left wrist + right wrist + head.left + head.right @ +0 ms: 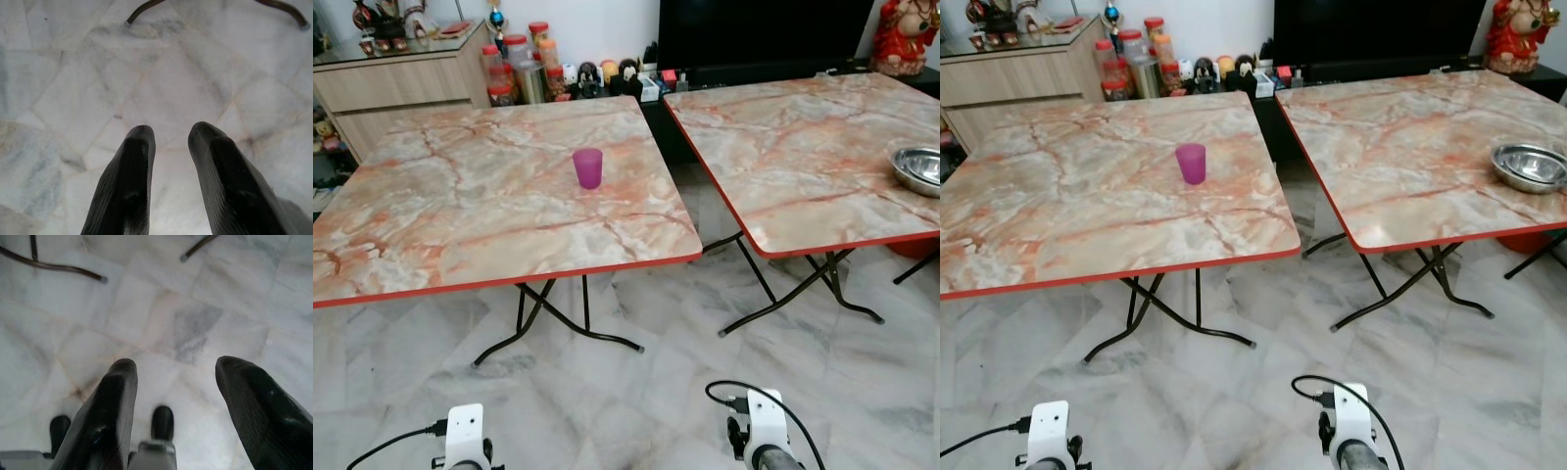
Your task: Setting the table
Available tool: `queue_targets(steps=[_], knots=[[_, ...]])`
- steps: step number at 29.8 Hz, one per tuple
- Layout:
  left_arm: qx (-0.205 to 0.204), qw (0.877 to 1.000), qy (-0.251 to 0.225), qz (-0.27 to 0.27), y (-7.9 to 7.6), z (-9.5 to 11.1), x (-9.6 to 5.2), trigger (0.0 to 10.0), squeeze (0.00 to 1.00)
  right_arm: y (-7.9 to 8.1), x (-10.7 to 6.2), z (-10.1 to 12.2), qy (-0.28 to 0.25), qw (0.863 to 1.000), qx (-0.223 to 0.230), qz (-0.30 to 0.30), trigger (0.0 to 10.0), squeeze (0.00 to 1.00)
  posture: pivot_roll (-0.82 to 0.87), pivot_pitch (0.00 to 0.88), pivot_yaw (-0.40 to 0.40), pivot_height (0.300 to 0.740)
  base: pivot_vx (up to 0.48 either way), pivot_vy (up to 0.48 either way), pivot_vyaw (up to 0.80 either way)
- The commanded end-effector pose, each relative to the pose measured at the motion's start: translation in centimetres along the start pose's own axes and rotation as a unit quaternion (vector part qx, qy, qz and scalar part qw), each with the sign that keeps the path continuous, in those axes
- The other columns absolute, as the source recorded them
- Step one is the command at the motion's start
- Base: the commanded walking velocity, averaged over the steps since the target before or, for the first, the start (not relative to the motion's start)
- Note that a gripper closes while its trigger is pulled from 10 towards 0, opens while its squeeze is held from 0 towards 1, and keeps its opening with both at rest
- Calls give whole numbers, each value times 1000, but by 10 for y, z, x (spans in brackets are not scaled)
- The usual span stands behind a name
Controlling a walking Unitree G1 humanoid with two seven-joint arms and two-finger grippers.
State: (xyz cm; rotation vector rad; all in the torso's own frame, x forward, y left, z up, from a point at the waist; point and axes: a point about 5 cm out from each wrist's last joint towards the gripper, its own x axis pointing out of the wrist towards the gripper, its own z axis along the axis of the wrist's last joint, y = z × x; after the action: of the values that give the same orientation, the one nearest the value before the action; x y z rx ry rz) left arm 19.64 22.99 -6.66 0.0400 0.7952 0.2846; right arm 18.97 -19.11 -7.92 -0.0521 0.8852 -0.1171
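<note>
The left gripper [171, 134] is seen hanging low above the marble floor [186, 83], with a narrow gap between its two black fingers and nothing held. The right gripper [176, 367] is also kept low over the floor; its fingers are spread wide and nothing is held.

Two folding tables with marble pattern and red edges are placed in front of the robot. On the left table [440, 225], a purple cup [588, 167] is standing upright near the middle. On the right table [793, 166], a steel bowl [918, 169] is placed about midway across, towards its front edge, well apart from the cup.
</note>
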Motion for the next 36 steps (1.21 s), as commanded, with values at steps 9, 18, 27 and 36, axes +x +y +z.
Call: queue_targets(steps=[9, 18, 27, 36], knots=[[1, 1000, 14, 12, 4, -5, -1, 10000, 0, 7, 1, 6, -5, 1000, 15, 12, 10000, 0, 48, 0, 52, 740, 0, 306, 178], [2, 1000, 14, 12, 4, -5, -1, 10000, 0, 8, 1, 5, -3, 1000, 12, 11, 10000, 0, 51, 0, 54, 740, 0, 318, 0], [9, 1000, 15, 8, 3, -5, -1, 10000, 0, 10, 1, 5, 0, 1000, 8, 10, 10000, 0, 50, 0, 52, 740, 0, 89, 0], [5, 1000, 9, -2, 0, -5, -1, 10000, 0, 10, 1, 7, -4, 1000, 3, 14, 10000, 0, 44, 0, 52, 740, 0, 0, 0]])
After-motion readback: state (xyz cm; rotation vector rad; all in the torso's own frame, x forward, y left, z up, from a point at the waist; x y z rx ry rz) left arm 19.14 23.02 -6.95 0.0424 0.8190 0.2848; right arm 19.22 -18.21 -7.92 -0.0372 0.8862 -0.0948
